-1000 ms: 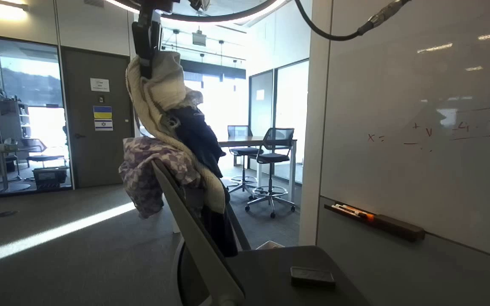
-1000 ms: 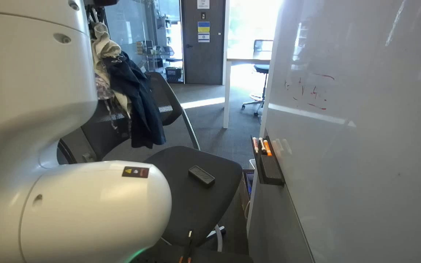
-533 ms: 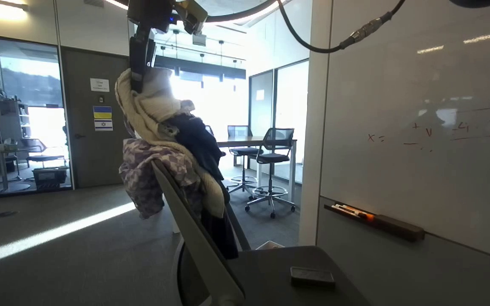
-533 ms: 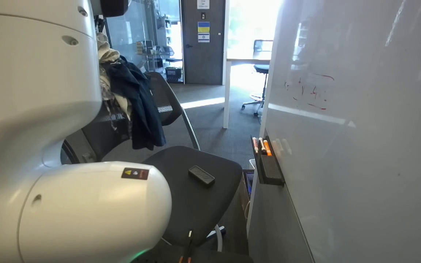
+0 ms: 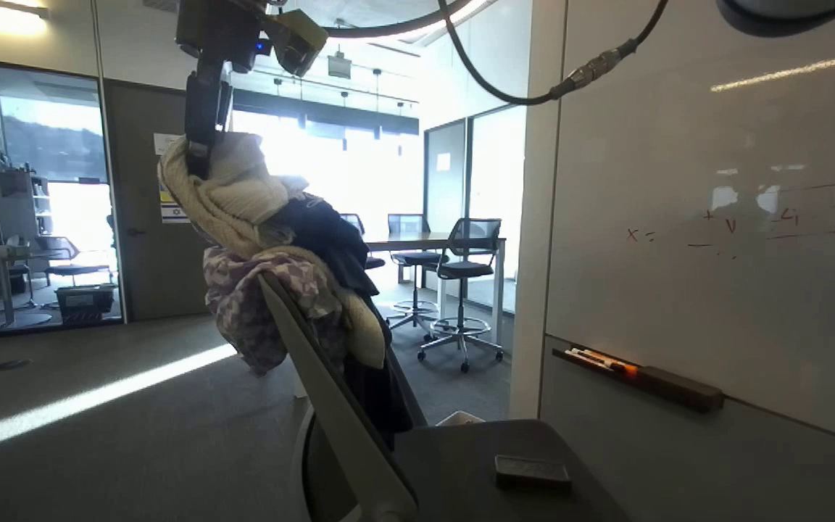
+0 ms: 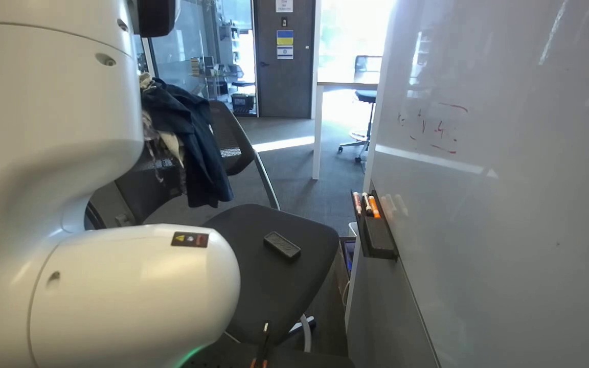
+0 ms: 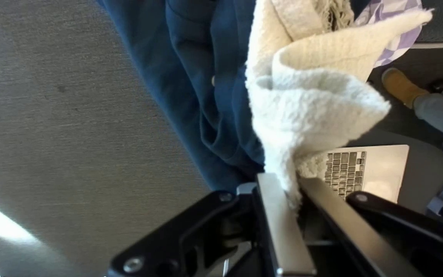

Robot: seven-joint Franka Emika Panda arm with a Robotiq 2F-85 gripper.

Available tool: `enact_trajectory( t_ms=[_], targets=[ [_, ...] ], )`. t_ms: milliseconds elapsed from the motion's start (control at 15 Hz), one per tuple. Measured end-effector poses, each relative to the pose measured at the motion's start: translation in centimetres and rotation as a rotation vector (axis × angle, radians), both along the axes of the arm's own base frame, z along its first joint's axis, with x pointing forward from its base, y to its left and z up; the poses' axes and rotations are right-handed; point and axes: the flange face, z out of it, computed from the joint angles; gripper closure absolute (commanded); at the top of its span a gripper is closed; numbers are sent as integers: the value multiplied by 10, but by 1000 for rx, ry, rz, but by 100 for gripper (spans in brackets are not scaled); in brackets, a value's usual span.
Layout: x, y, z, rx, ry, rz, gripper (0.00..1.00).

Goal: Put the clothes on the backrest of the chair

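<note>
Above the chair backrest (image 5: 320,377) and, it seems, slightly behind it, the gripper (image 7: 290,182) has its fingers (image 7: 281,223) pressed nearly together on a fold of the cream garment (image 7: 313,111). That garment's lower end and the navy garment (image 6: 192,138) hang down the backrest's seat side; the patterned garment (image 5: 247,315) drapes over the backrest's top edge.

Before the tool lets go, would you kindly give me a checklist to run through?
1. Tool shut on the cream garment: ok.
2. Its held end down on the backrest: not ok, raised above it.
3. Navy garment hanging on the side facing the seat: ok.
4. Backrest top bare: not ok, patterned garment lies over it.
5. Block apart from the navy garment: ok.
6. Cream garment staying put once released: cannot tell.
</note>
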Motion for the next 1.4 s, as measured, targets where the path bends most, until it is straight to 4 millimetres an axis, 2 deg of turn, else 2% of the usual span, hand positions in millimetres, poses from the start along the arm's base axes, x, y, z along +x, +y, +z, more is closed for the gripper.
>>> enact_trajectory(
  t_ms=[267, 467, 667, 1067, 1133, 1200, 1267, 1400],
  targets=[
    [7, 11, -24, -22, 56, 25, 95],
    [8, 18, -31, -29, 78, 43, 95],
    [11, 19, -37, -42, 103, 49, 95],
    [20, 20, -73, -83, 164, 50, 95],
    [20, 20, -78, -89, 172, 50, 90],
    [20, 20, -81, -94, 180, 51, 64],
    [20, 20, -82, -98, 184, 52, 63],
    [18, 20, -80, -106, 190, 55, 50]
  ],
)
